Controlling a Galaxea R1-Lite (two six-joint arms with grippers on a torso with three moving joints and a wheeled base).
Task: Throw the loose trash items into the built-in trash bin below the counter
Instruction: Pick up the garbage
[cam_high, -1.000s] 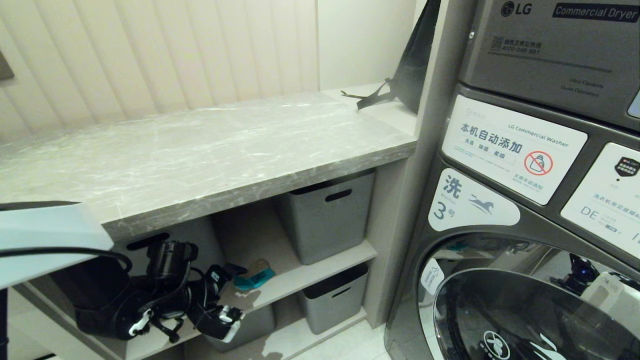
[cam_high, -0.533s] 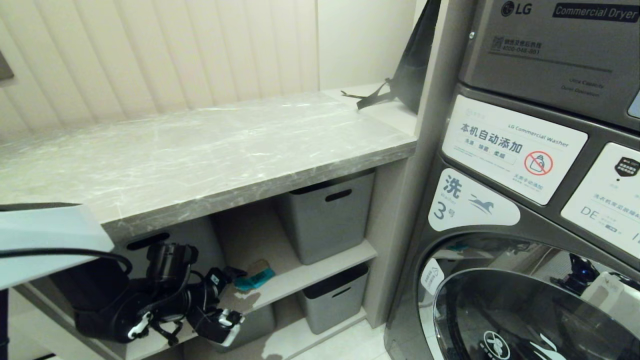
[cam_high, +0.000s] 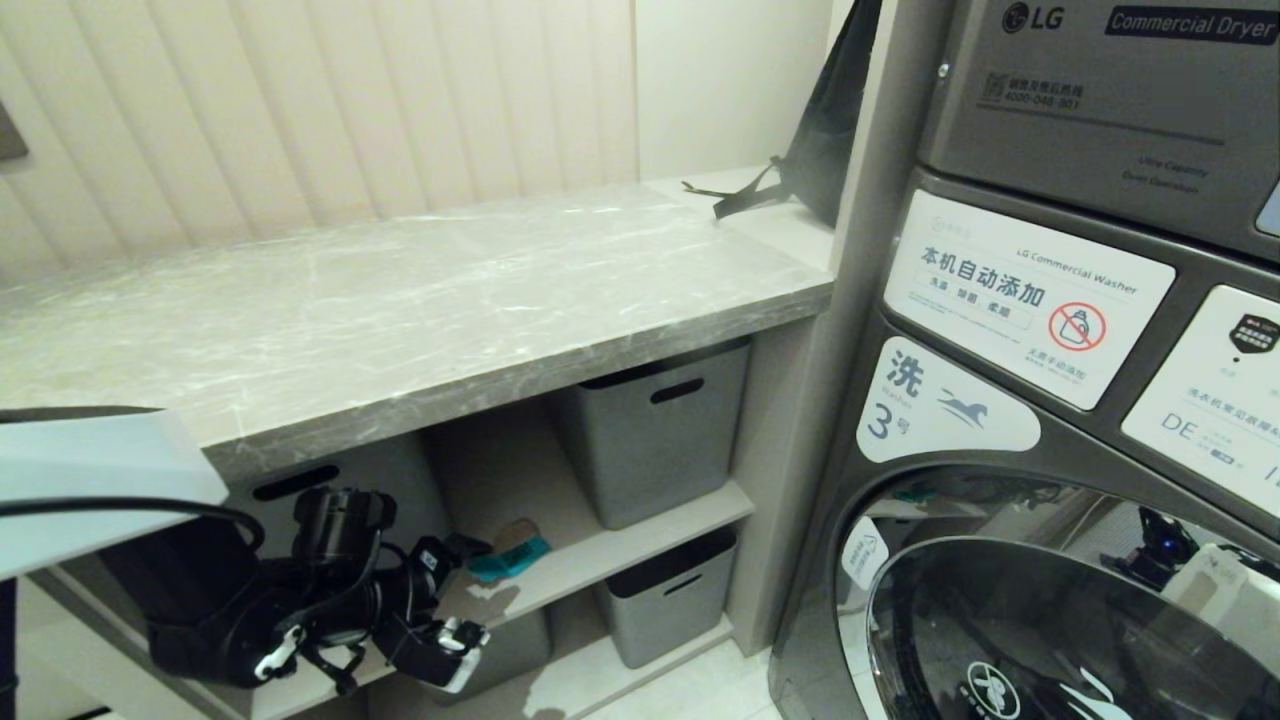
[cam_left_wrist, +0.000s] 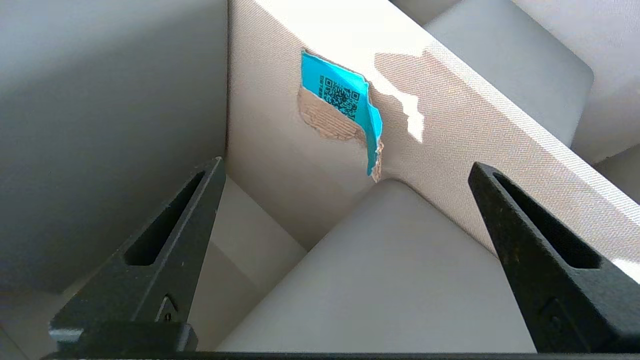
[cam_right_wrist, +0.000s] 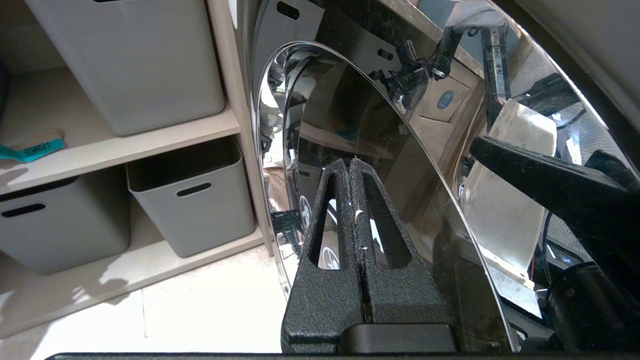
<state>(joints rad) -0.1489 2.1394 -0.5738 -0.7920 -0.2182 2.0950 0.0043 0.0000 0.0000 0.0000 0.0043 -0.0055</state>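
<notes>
A small teal paper scrap (cam_high: 510, 556) with a torn brown edge lies on the middle shelf under the grey stone counter (cam_high: 450, 290). My left gripper (cam_high: 456, 596) hangs at shelf height just short of it, open, with nothing between its fingers. In the left wrist view the scrap (cam_left_wrist: 345, 100) lies beyond the open left gripper (cam_left_wrist: 345, 172), apart from both fingers (cam_left_wrist: 197, 200). My right gripper (cam_right_wrist: 350, 165) is shut on nothing beside the washer door; the scrap (cam_right_wrist: 30, 149) shows far off in that view. The trash bin, the bottle and the wrapper are out of view.
Grey tubs with slot handles stand on the shelves (cam_high: 655, 430) (cam_high: 668, 598), and another (cam_high: 330, 478) sits right behind my left arm. A stacked washer (cam_high: 1050, 480) fills the right side. A black strapped bag (cam_high: 815, 140) rests at the counter's far end.
</notes>
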